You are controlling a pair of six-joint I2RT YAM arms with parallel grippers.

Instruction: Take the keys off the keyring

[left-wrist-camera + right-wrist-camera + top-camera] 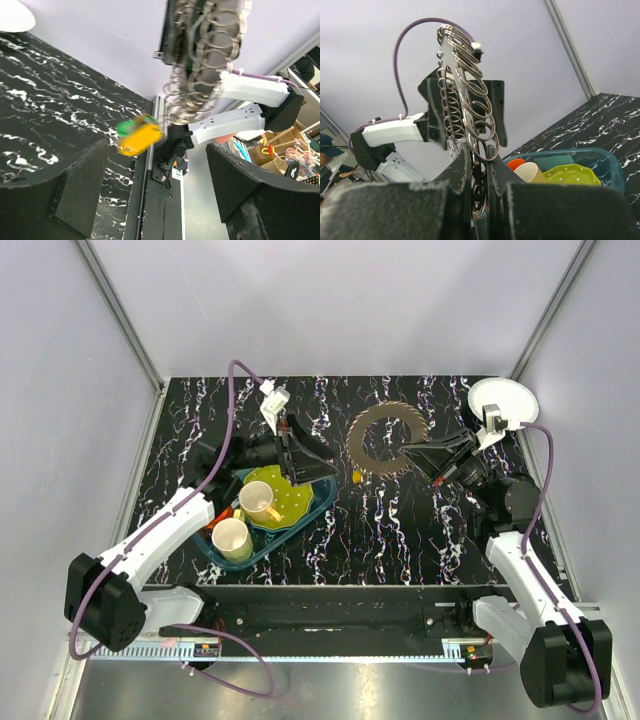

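Right pincer (479, 159) is clamped on the lower edge of the keyring (470, 107), holding it upright above the table btwn both arms, prob so its loops face the left pincer (160, 195), which hangs jaws apart near the teal tray (615, 174), w/ a blurred yellow-green key (140, 137) just below the ring.

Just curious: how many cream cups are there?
2 cream cups, both in the teal tray: one beside the yellow-green plate, one at the tray's near-left end. Others may be hidden.
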